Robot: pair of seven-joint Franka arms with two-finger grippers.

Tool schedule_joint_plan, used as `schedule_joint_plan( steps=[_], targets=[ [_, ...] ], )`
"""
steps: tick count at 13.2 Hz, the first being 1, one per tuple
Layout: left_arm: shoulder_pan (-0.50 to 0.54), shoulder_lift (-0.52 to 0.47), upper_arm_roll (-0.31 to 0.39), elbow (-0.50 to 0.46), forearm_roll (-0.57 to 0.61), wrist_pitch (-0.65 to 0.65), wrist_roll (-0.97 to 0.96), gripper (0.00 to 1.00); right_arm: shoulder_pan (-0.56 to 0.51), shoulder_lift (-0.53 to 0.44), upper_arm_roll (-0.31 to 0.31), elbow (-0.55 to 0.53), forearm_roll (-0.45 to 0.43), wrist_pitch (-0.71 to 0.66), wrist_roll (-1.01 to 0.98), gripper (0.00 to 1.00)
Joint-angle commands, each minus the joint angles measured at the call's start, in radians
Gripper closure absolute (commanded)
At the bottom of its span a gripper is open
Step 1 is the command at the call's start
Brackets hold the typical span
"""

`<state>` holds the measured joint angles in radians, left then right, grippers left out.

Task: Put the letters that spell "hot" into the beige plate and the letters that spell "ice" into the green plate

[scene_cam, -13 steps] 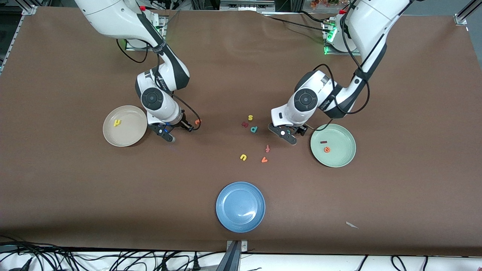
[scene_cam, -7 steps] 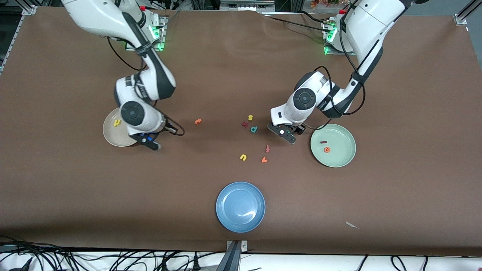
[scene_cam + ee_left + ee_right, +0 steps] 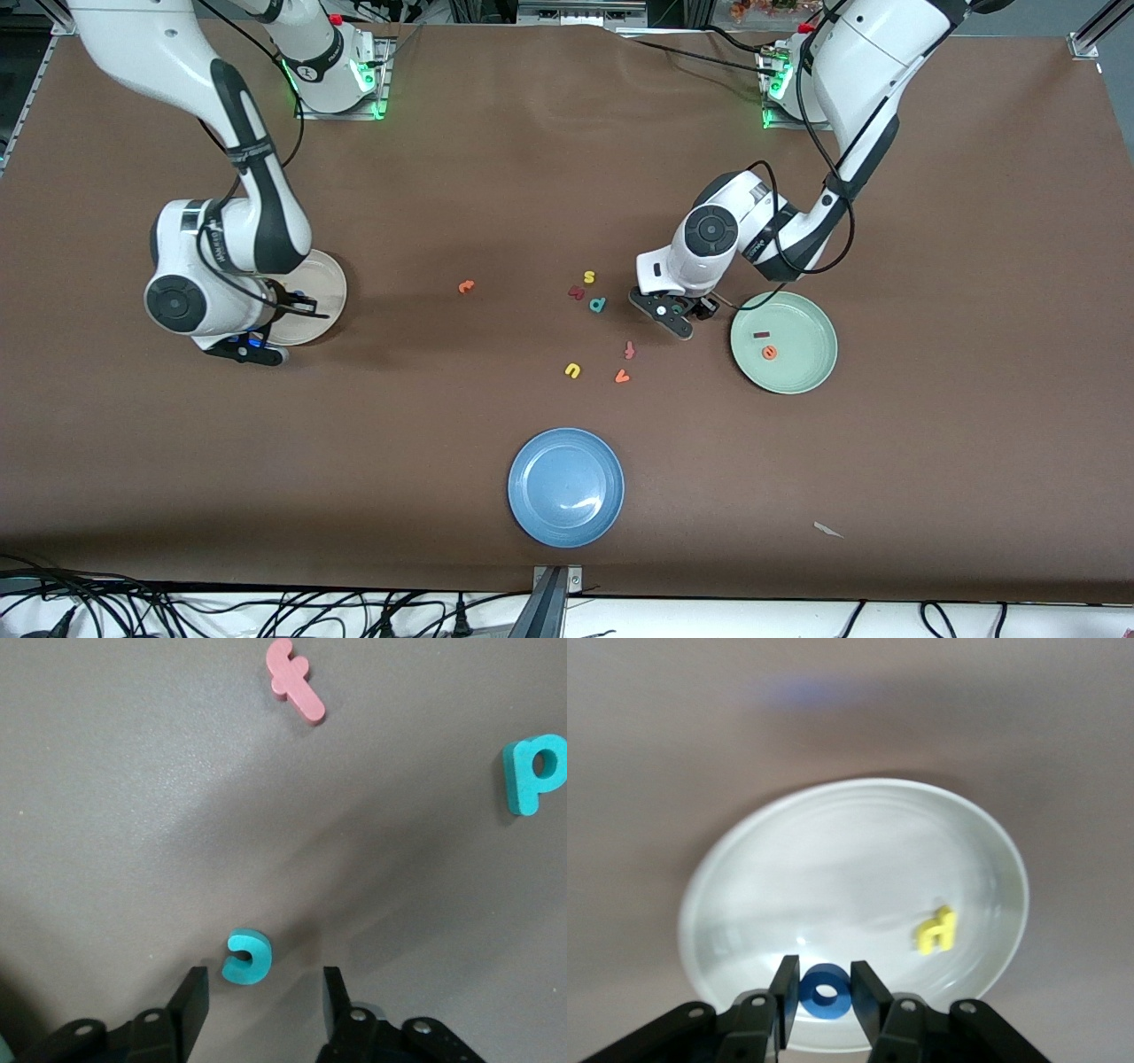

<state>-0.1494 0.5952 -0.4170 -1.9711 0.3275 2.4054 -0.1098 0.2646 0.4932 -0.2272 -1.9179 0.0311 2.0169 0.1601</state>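
Gripping the blue o [image 3: 826, 991], the right claw [image 3: 825, 992] overhangs the beige plate [image 3: 833, 842].

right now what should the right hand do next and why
Probably open and drop. The right hand grips the blue o over the beige plate, where the yellow h already lies, so releasing should land it inside.

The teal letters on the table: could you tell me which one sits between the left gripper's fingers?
The teal c, lying on the table between the left gripper's open fingers. The teal p lies apart, beside the yellow s.
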Motion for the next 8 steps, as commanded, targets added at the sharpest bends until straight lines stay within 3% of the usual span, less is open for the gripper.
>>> schedule_joint_plan(
  steps=[1, 2, 3, 4, 6, 8],
  targets=[
    [0.005, 0.008, 0.003, 0.011, 0.064, 0.011, -0.013, 0.41, -0.028, 0.018, 0.005, -0.036, 0.009, 0.009, -0.088, 0.73],
    [0.002, 0.017, 0.003, 0.012, 0.064, 0.015, -0.014, 0.43, -0.030, 0.018, 0.005, -0.039, 0.009, 0.008, -0.090, 0.53],
    [0.002, 0.020, 0.004, 0.012, 0.064, 0.035, -0.014, 0.46, -0.030, 0.016, 0.005, -0.038, 0.009, 0.008, -0.090, 0.23],
    [0.004, 0.020, 0.004, 0.012, 0.064, 0.038, -0.014, 0.49, -0.030, 0.008, 0.006, -0.033, 0.013, 0.002, -0.085, 0.05],
    [-0.001, 0.031, 0.006, 0.023, 0.064, 0.043, -0.013, 0.61, -0.027, -0.011, 0.012, -0.017, 0.064, -0.018, -0.068, 0.01],
    [0.007, 0.032, 0.006, 0.028, 0.112, 0.043, -0.011, 0.90, -0.004, -0.024, 0.034, 0.013, 0.151, -0.050, 0.017, 0.01]
  ],
)
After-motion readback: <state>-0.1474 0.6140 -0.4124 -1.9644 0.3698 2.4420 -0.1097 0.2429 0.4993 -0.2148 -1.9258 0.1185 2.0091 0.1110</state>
